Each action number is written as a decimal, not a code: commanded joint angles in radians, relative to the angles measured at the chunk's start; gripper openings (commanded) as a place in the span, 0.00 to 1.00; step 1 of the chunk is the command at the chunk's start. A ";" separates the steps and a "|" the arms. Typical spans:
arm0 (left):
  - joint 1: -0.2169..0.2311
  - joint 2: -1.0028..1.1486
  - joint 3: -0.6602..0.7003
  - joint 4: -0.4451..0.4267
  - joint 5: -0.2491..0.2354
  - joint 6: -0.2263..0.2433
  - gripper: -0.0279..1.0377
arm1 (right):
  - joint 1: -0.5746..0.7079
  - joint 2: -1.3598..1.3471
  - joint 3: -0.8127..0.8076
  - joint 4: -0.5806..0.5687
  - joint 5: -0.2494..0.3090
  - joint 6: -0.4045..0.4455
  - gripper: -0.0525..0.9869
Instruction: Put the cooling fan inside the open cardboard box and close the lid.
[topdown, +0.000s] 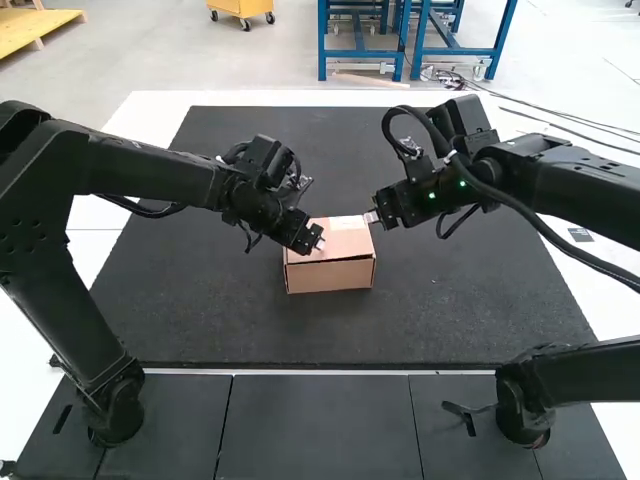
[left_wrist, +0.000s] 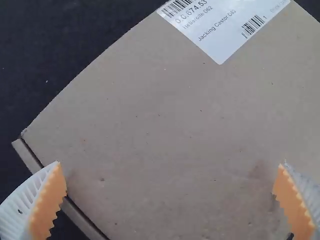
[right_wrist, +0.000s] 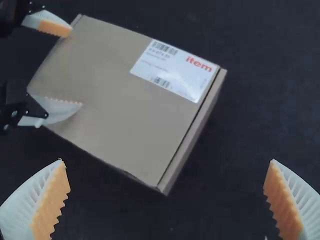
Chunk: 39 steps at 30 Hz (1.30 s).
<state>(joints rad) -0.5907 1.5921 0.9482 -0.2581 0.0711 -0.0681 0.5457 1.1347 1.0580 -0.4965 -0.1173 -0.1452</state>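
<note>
A small cardboard box (topdown: 330, 262) stands in the middle of the black mat, its lid lying flat and shut, with a white label (right_wrist: 172, 70) on top. My left gripper (topdown: 312, 240) hovers open just over the box's left end; the left wrist view looks straight down on the lid (left_wrist: 175, 130), with the gripper (left_wrist: 169, 167) spread wide across it. The right wrist view shows the left gripper (right_wrist: 55, 65) with one finger at each side of the box's (right_wrist: 125, 105) far end. My right gripper (topdown: 372, 217) hangs open above the box's right end, also (right_wrist: 166, 162).
The black mat (topdown: 200, 300) covers most of the white table (topdown: 150, 105), with free room on every side of the box. Both arm bases stand at the near edge, on dark floor panels (topdown: 320, 425).
</note>
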 joint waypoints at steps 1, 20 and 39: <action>-0.021 0.025 -0.014 0.010 0.004 0.007 0.94 | -0.012 -0.027 0.016 -0.013 -0.018 -0.016 0.91; -0.034 0.068 -0.108 0.083 -0.007 0.008 0.94 | -0.013 -0.027 0.010 -0.037 -0.027 -0.021 0.91; 0.094 -0.233 0.143 -0.046 -0.051 -0.006 0.94 | -0.024 -0.090 -0.006 0.072 -0.018 0.009 0.91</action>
<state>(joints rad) -0.5152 1.4044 1.0698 -0.3111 0.0330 -0.0685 0.5316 1.0893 1.0546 -0.4438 -0.1314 -0.1513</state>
